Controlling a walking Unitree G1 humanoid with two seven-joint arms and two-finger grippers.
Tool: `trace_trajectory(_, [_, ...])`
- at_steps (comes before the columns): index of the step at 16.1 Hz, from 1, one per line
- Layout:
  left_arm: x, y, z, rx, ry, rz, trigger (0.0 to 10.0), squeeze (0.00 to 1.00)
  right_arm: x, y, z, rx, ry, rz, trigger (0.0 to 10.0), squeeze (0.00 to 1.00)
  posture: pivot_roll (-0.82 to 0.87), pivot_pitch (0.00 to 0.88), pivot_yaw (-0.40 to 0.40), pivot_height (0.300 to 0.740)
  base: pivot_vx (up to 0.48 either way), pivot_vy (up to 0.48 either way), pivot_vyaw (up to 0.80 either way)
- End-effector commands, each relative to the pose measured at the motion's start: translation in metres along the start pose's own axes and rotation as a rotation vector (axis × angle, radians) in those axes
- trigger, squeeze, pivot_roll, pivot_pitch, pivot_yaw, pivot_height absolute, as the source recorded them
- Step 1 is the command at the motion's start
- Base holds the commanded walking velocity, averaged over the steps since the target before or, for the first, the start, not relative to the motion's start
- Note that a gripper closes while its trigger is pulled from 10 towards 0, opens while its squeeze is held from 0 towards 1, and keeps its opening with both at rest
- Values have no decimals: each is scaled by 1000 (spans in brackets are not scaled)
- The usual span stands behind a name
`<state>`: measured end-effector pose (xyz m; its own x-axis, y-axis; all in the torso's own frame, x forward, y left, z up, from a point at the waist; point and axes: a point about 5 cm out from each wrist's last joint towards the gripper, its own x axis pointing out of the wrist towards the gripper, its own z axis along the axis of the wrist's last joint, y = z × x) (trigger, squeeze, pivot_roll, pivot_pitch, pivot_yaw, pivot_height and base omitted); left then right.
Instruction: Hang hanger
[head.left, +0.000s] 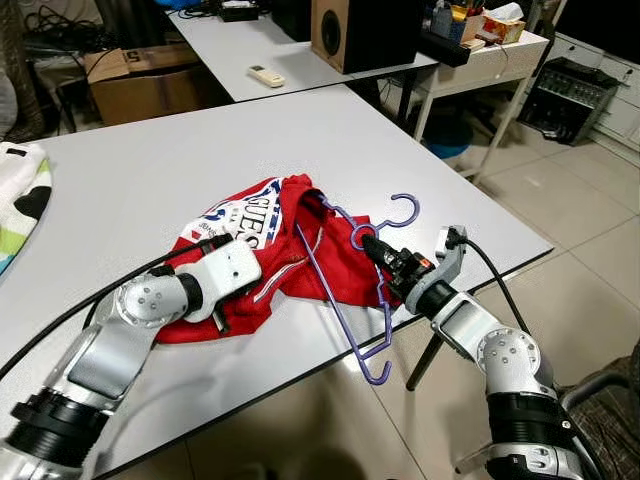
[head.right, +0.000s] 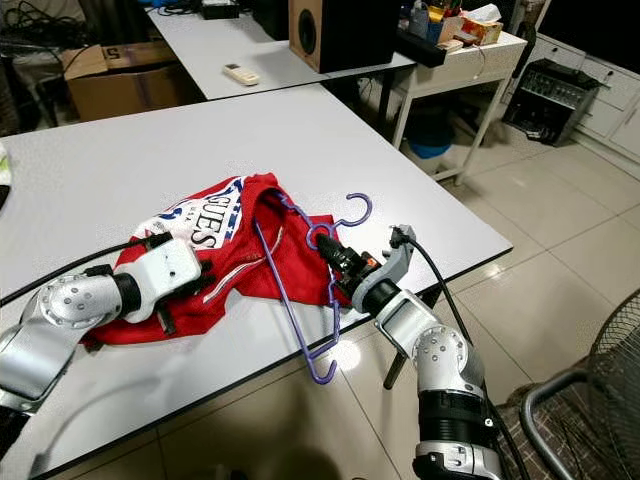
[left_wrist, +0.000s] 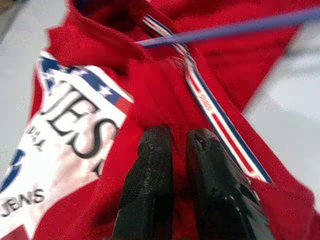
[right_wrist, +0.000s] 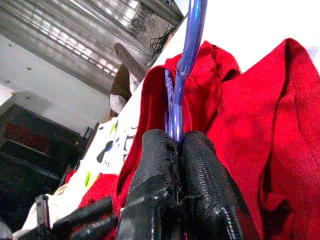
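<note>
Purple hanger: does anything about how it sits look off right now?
Yes. The purple hanger lies only partly inside the crumpled red shirt; its lower end juts past the table edge. The right end effector grips its neck.

speaker (head.left: 345, 30) | remote (head.left: 266, 75) | cardboard box (head.left: 140, 80) | tissue box (head.left: 503, 25)

This looks like a lab or workroom: plain white tables (head.left: 150, 190) on a tiled floor (head.left: 560, 190), a speaker (head.left: 350, 30) and a remote (head.left: 266, 75) on the far table, cardboard boxes (head.left: 140, 80) beneath its left edge, a cluttered side desk (head.left: 490, 45) (boxes, bottles), and tangled cables (head.left: 50, 25) behind.
</note>
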<state>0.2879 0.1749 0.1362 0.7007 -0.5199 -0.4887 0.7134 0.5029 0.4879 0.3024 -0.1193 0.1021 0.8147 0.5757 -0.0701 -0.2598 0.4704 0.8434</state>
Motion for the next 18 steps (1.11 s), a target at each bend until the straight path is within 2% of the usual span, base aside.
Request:
trace_trajectory(1, [0,5,6,-44,-33,32,10000,0,2,5,7,-36,-15,7,10000,0,-1,0,10,740,0,0,0])
trace_trajectory(2, [0,8,11,-88,-72,52,10000,1000,2,5,7,-39,-15,7,10000,0,-4,0,14,740,0,0,0])
trace_trajectory(4, [1,10,13,-91,-72,62,10000,1000,2,6,6,-39,-16,9,10000,0,-5,0,18,740,0,0,0])
trace_trajectory(5, [1,10,7,-44,-23,60,10000,1000,2,7,6,-41,-18,10,10000,0,-5,0,18,740,0,0,0])
trace_trajectory(6, [2,7,2,-21,18,37,10000,361,2,7,6,-43,-19,11,10000,0,-9,0,21,740,0,0,0])
trace_trajectory(7, [2,7,-1,-19,33,36,10000,0,1,7,6,-44,-19,11,10000,0,-9,0,21,740,0,0,0])
trace_trajectory(9, [2,6,-10,69,93,40,10000,0,0,7,6,-51,-18,10,10000,0,-11,0,22,740,0,0,0])
trace_trajectory(10, [2,5,-8,39,73,32,4235,0,0,7,6,-54,-17,10,10000,0,-10,0,22,740,0,0,0])
trace_trajectory(11, [1,5,-7,29,64,32,0,0,0,7,6,-54,-18,11,10000,0,-9,0,22,740,0,0,0])
trace_trajectory(15, [0,12,2,-30,-13,70,0,0,1,8,6,-56,-18,13,10000,0,-7,0,21,740,0,0,0])
trace_trajectory(18, [-1,14,7,-28,-46,60,0,0,1,7,6,-58,-18,8,10000,0,-6,0,21,740,0,0,0])
